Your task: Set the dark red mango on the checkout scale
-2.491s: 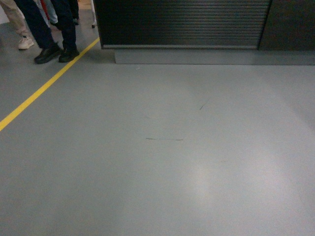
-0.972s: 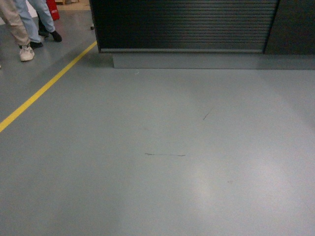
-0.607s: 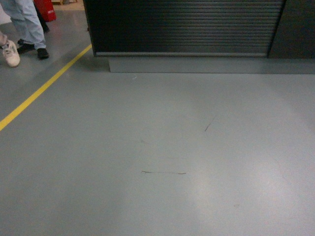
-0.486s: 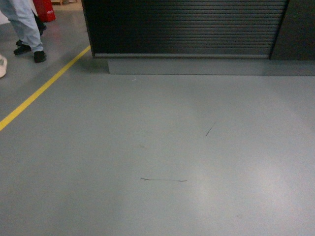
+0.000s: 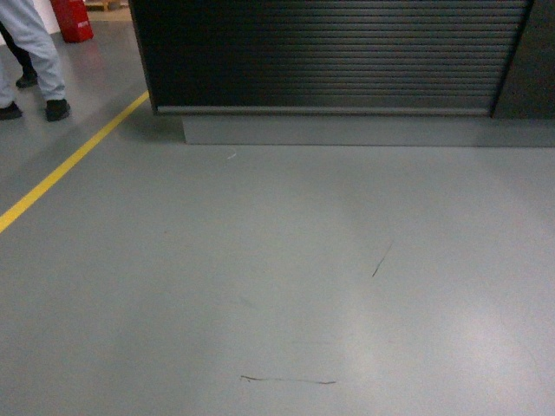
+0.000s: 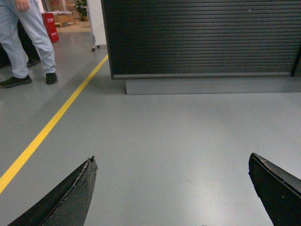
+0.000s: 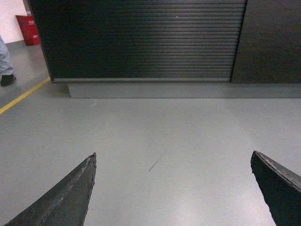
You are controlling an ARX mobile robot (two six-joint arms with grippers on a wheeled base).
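Left pincer (image 6: 171, 162): spread wide, released; two dark fingertips (image 6: 75, 195) show at the lower corners of the left wrist view, with only bare floor between them. It holds nothing and touches nothing.
Right pincer (image 7: 173, 160): likewise spread wide and released, its two dark tips at the lower corners of the right wrist view, nothing between them but floor.
Checkout (image 5: 334, 56): one, a long dark surface seen from the front, with a horizontally ribbed panel on a grey base (image 5: 347, 130). It stands ahead across open floor, and only its front face is in view, not its top.
Dark red mango: not to be seen in any view; I cannot tell where it is.
Scale: not to be seen either.
Floor (image 5: 260, 260): grey and slightly glossy, with two thin dark scuff marks, one long (image 5: 286, 380) and one short (image 5: 381, 258).
Yellow line (image 5: 69, 165): one, painted on the floor, running diagonally at the left.
People: a person in pale trousers (image 6: 28, 42) and dark shoes stands at the far left beyond the line; part of a second figure shows behind.
Red object (image 5: 71, 19): one, standing on the floor far back at the left.
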